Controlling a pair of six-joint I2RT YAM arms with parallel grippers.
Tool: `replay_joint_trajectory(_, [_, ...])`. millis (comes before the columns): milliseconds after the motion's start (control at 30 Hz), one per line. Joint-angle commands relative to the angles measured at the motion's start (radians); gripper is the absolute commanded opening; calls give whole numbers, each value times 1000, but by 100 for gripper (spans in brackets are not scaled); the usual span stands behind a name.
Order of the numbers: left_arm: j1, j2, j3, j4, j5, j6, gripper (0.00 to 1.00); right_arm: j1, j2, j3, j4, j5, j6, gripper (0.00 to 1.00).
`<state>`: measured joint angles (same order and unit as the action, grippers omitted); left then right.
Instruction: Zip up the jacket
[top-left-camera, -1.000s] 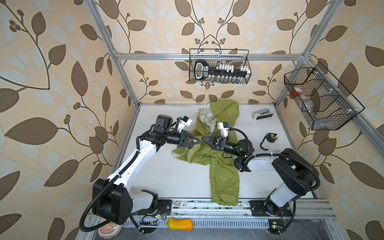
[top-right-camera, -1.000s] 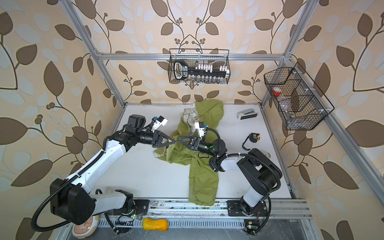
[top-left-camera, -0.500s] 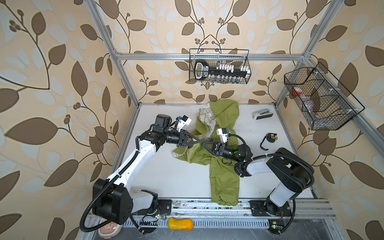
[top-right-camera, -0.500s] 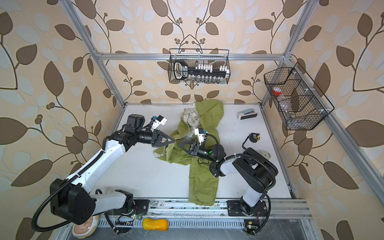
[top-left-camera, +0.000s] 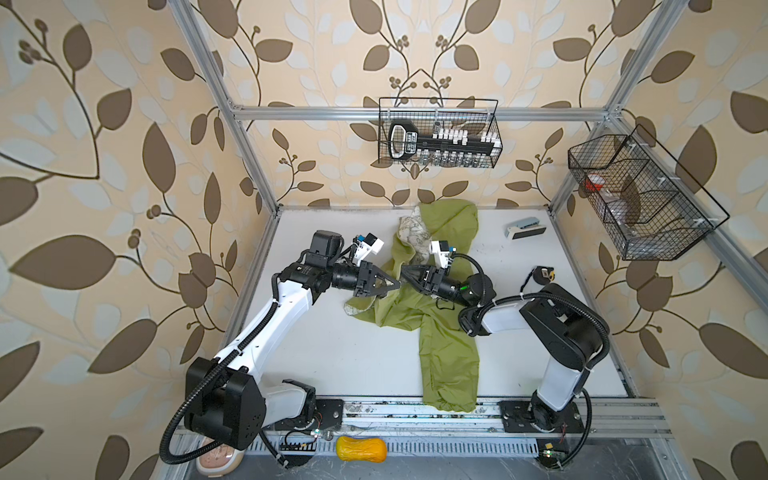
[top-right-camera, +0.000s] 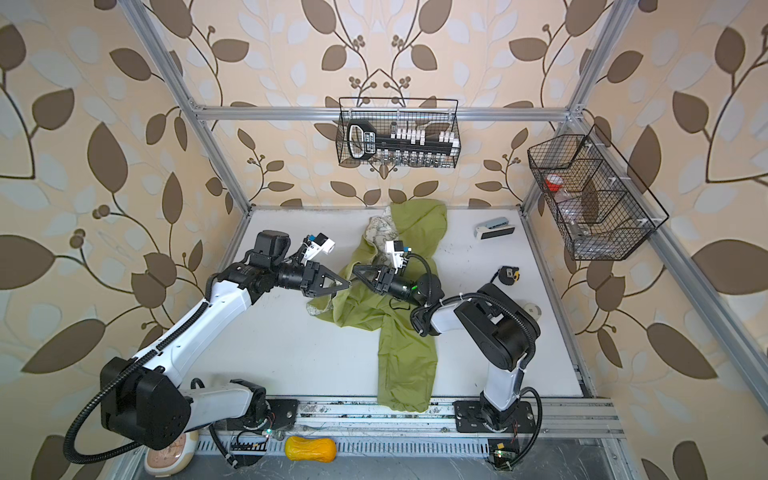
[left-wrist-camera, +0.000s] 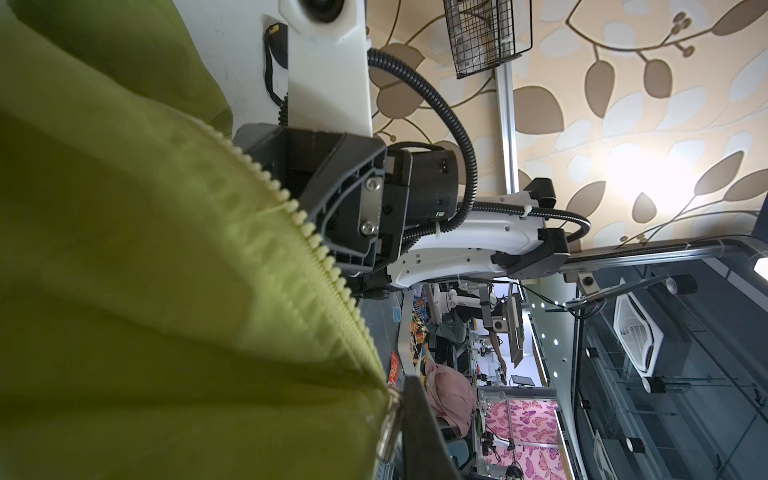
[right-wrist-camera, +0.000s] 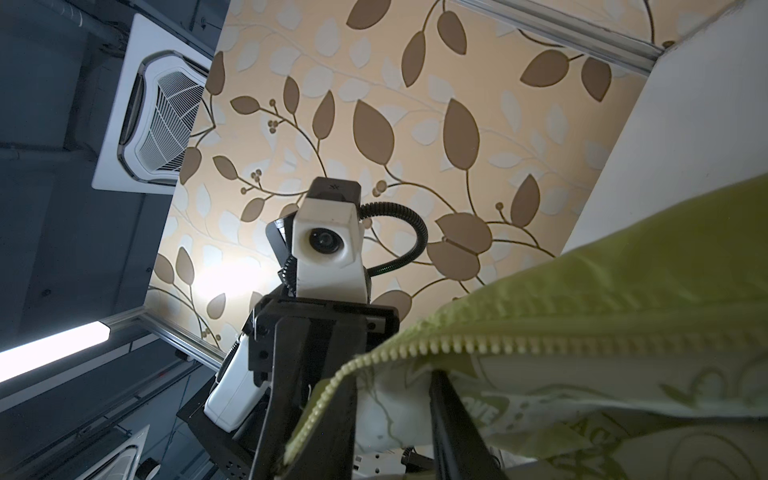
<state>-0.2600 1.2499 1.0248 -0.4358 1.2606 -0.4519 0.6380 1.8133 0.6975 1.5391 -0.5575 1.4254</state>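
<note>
Starting at the front rail, you have an orange lump (top-left-camera: 361, 449) lying just below the surface (top-left-camera: 332, 357). The jacket (top-left-camera: 449, 345) begins right there: one long olive stretch overlaps the front edge and runs back along the middle of the surface. Halfway back it widens into a bunched heap, and both arms meet over that heap.

Your left fingers (top-left-camera: 390, 281) come in from the left with their tips drawn together on the jacket's open front edge. In the left wrist view the pale zipper teeth (left-wrist-camera: 316, 245) run along that edge down to a small metal piece (left-wrist-camera: 388, 419) just beside a dark finger. Your right fingers (top-left-camera: 412, 272) point back at them from the right, tip almost against tip. In the right wrist view they stand narrowly apart, with the zipper edge crossing one of them and the printed white lining (right-wrist-camera: 582, 399) bulging between the two. Whether they really pinch the cloth you cannot tell from that angle.

Farther back, the hood (top-left-camera: 451, 218) lies against the rear wall. To its right sit a small white-and-black device (top-left-camera: 525, 227) and, nearer the right arm, a black-and-yellow object (top-left-camera: 542, 274). A wire basket (top-left-camera: 496, 137) hangs on the rear wall and another basket (top-left-camera: 665, 249) on the right wall.
</note>
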Motion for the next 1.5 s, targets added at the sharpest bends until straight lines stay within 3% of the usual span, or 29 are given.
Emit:
replay_joint_trajectory(0, [4,-24,7,4,66,12,0,4,-17,2,56,-29,30,32])
replay_joint_trajectory(467, [5,-20,16,6,62,13,0,28,-153,-125,70,-36,23,33])
replay_joint_trajectory(1467, [5,-23,16,17,54,-2,0,77,-111,-67,69,-51,27,19])
